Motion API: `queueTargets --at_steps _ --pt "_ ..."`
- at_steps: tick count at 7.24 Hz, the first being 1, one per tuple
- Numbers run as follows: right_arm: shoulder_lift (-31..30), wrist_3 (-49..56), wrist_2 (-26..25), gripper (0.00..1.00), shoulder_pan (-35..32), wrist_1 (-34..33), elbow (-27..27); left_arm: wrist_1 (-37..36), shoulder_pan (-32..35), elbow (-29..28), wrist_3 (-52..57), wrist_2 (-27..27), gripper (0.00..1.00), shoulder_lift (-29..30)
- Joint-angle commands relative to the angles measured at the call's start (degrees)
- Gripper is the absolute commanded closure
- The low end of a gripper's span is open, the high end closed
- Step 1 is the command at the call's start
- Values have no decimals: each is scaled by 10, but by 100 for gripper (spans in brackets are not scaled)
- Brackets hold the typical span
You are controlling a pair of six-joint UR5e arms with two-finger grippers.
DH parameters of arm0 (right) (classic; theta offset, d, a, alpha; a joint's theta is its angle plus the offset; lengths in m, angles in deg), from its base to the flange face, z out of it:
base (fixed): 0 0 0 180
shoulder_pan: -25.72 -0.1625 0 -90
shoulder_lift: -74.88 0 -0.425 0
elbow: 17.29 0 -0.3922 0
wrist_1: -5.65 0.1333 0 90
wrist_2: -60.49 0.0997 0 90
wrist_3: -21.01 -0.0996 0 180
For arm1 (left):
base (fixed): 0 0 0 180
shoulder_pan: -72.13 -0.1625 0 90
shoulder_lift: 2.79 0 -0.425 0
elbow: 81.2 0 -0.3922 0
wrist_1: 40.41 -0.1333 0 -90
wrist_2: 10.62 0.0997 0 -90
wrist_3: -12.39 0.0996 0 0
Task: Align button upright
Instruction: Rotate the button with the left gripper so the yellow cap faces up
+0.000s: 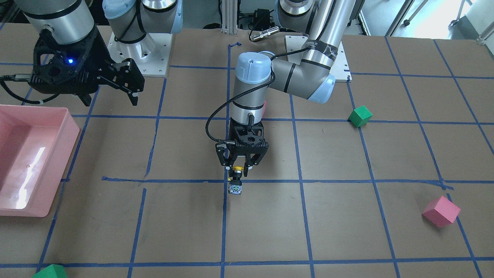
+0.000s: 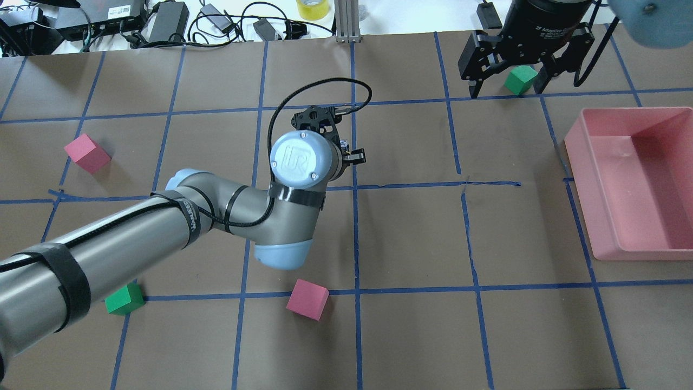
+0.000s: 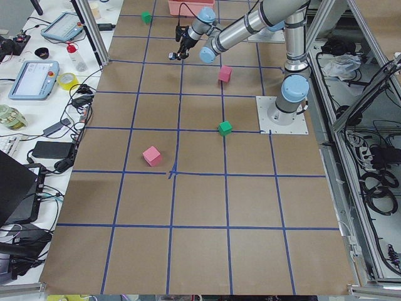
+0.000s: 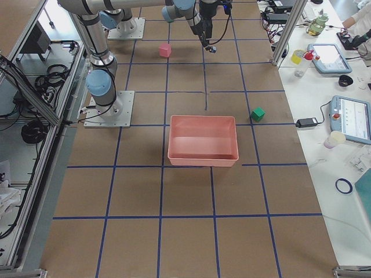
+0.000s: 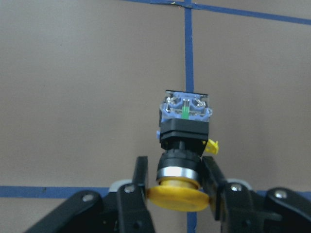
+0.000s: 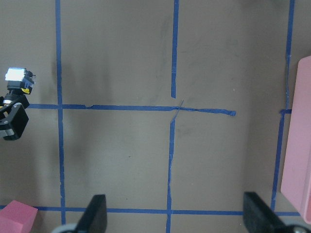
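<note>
brown paper covers the table (image 1: 347, 231), crossed by a blue tape grid (image 1: 328, 180); a pink bin (image 1: 58, 127) sits at its end, cables (image 2: 233, 21) trail along the far edge. left gripper (image 5: 177, 180) pinches the button (image 5: 185, 127) under its yellow cap, base toward a central tape line. right gripper (image 2: 506, 88) hangs wide open, empty.

Light is bright, even and diffuse from overhead across the worktop (image 1: 270, 231). I note only short, soft shadows, e.g. beside the pink cube (image 1: 441, 211). In the front view white glare streaks the pink bin (image 1: 32, 162) floor, and daylight blows out the top right corner.

Left wrist view: button (image 5: 184, 131) sharp, left gripper (image 5: 176, 170) around it softer.

Right wrist view: button's base clips to white; right gripper (image 6: 177, 216) fingers (image 6: 97, 216) blurred at the bottom edge.

Side views are too small for me to read fine detail.
</note>
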Motion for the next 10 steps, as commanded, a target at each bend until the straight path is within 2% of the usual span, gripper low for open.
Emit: queueTargets --at_steps 1,2,3,4,6,8,10 --pt "0 0 0 0 0 0 0 259 -11 -104 -128 -52 100 -31" --pt "0 0 0 0 0 0 0 286 -11 -104 -245 -82 100 -31" --pt "0 0 0 0 0 -1 0 306 -15 -107 -326 -160 100 -24" --pt "0 0 0 0 0 -1 0 317 -32 -103 -392 -208 100 -15" --pt "0 0 0 0 0 -1 0 340 -82 -110 -461 -302 100 1" --pt "0 0 0 0 0 -1 0 363 -112 -121 -506 -419 100 40" --pt "0 0 0 0 0 -3 0 366 -125 -136 -509 -418 100 63"
